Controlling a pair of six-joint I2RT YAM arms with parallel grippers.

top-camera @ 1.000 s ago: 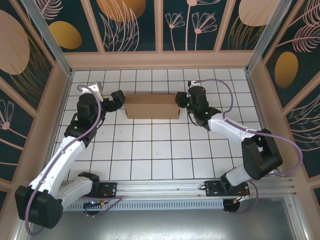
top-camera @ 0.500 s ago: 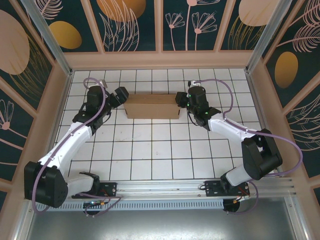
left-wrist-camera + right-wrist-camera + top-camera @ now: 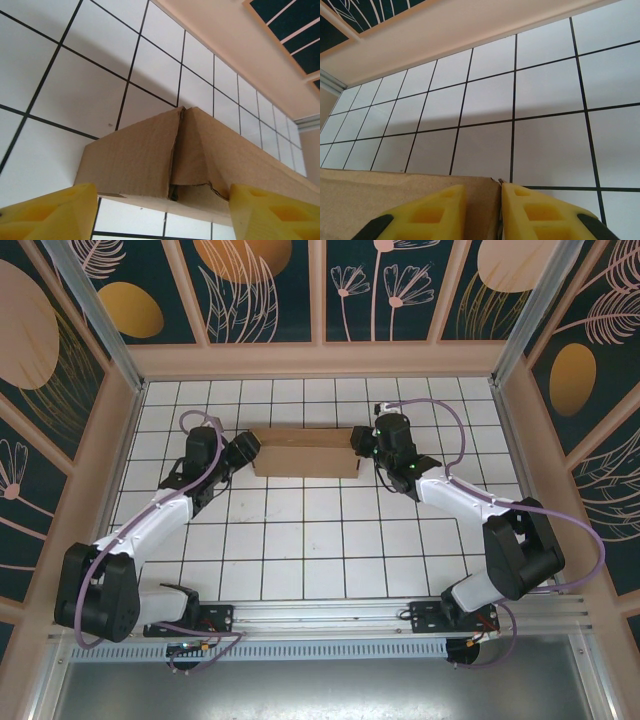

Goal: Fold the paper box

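The paper box (image 3: 305,452) is a brown cardboard box lying long side across the white tiled floor at the back. Its left end, with folded flaps meeting at a seam (image 3: 150,160), sits just ahead of my left gripper (image 3: 246,447). That gripper (image 3: 160,215) is open, and its yellow fingers (image 3: 50,212) stand wide on either side of that end. My right gripper (image 3: 358,445) is at the box's right end. In the right wrist view it (image 3: 482,192) is partly open around the upright cardboard edge (image 3: 395,187) there.
Peach-framed walls (image 3: 320,360) close the floor in at the back and on both sides. A metal rail (image 3: 330,618) with the arm bases runs along the near edge. Open tiles (image 3: 320,530) lie between the box and the bases.
My left arm has swung inward and brought its gripper up against the box's left end, with the jaws narrowing. The right arm and the box have stayed put.
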